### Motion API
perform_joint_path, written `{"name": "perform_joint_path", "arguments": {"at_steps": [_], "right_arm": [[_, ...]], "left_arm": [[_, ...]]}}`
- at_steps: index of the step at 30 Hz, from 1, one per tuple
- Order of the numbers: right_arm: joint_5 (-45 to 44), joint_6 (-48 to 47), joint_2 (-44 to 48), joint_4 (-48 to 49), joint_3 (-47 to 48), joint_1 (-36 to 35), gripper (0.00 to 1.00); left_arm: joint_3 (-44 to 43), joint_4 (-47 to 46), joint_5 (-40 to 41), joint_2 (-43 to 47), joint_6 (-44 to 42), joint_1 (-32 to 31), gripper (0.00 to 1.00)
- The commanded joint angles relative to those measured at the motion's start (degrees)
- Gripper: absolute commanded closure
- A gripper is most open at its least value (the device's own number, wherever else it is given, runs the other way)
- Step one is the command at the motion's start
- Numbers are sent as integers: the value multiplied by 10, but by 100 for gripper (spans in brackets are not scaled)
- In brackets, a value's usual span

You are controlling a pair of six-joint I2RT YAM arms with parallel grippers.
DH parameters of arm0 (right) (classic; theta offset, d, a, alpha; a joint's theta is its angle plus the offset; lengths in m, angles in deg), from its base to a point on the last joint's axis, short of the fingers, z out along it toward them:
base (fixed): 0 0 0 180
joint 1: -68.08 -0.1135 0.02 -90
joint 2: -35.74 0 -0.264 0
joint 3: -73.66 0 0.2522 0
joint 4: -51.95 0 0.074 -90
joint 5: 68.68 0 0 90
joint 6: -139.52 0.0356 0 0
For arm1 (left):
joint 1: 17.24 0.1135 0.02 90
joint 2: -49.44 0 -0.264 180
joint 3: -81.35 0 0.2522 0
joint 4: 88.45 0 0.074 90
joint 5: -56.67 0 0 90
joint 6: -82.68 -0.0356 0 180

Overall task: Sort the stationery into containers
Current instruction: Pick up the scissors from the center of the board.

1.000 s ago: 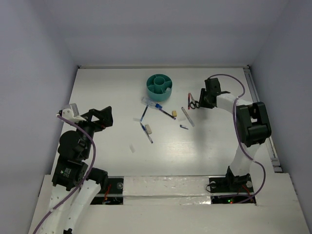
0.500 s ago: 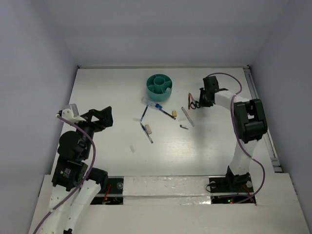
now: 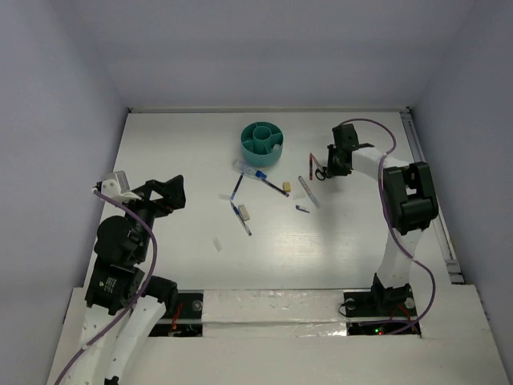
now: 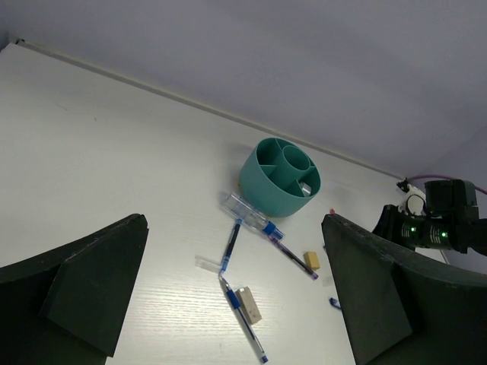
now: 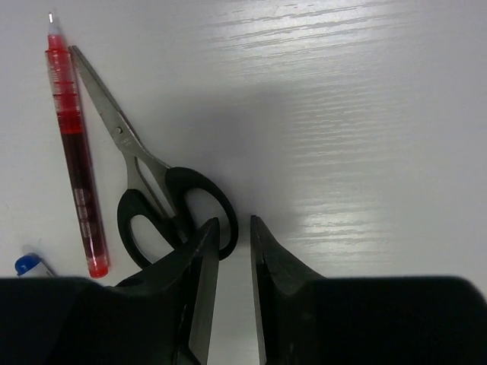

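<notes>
At the far right of the table (image 3: 176, 144), the right gripper (image 5: 232, 228) stands low over the scissors (image 5: 148, 194). Its jaws are drawn to a narrow gap astride the rim of one black handle loop. Bare table shows in part of that gap, so it cannot be told whether the rim is actually pinched.

The red pen (image 5: 74, 152) lies on the table just beside the scissor blades. The left gripper (image 3: 181, 192) is fully released and holds nothing, at the near left and well apart from every item. The teal cup (image 3: 256, 154) stands at far centre. The blue pens (image 3: 243, 219) and erasers (image 3: 286, 186) lie scattered on the table near the cup.

Risks, as judged:
- A hold on the edge of one loop is thin and far off the scissors' balance point. On lifting, the scissors could swing blade-down, twist in the jaws or slip free.
- The blades could sweep the red pen as they swing, since it lies so close.
- The scissors look small against the cup, but a careless drop could still tip it.

Against a second ago, the right gripper has edged left onto the scissors and its elbow has drawn in. The left arm, the cup and the loose stationery are unchanged.
</notes>
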State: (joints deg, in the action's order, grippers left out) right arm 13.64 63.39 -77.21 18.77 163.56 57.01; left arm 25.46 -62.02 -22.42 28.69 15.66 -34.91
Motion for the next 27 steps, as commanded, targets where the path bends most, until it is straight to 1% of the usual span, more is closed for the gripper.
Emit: {"name": "perform_joint_path", "arguments": {"at_steps": [1,3,6,9,11,13,14,19,22,24,25,26,27], "right_arm": [[-10,-16,-17,-31,26,0,72],[-15,-22,-25,-40,36,0,81],[-21,-26,-32,-43,33,0,100],[-34,-23,-15,-27,17,0,100],[-59,-21,14,-22,2,0,100],[-76,-21,38,-21,-7,0,100],[-87,-24,64,-23,-15,0,100],[-95,-28,141,-30,-34,0,100],[-74,-24,193,-20,-52,0,100],[-40,-24,236,-2,-75,-18,100],[-21,-22,250,8,-84,-27,100],[21,-15,264,22,-92,-38,100],[43,-11,277,29,-109,-61,100]], "left_arm": [[0,-29,-4,8,-7,-3,1],[0,-30,-5,6,-7,-3,1],[1,-32,-11,3,-7,-3,1],[5,-40,-32,-3,-7,-3,1],[8,-45,-47,-10,-2,-3,1],[15,-61,-76,-15,-3,-3,1],[18,-65,-84,-22,-1,-3,1],[18,-95,-159,-46,15,-3,1],[20,-113,-200,-57,35,-3,1],[24,-143,-236,-61,50,-3,1],[27,-152,-244,-64,63,-3,1],[29,-161,-253,-74,69,-3,1],[30,-174,-270,-80,75,-3,1]]}}
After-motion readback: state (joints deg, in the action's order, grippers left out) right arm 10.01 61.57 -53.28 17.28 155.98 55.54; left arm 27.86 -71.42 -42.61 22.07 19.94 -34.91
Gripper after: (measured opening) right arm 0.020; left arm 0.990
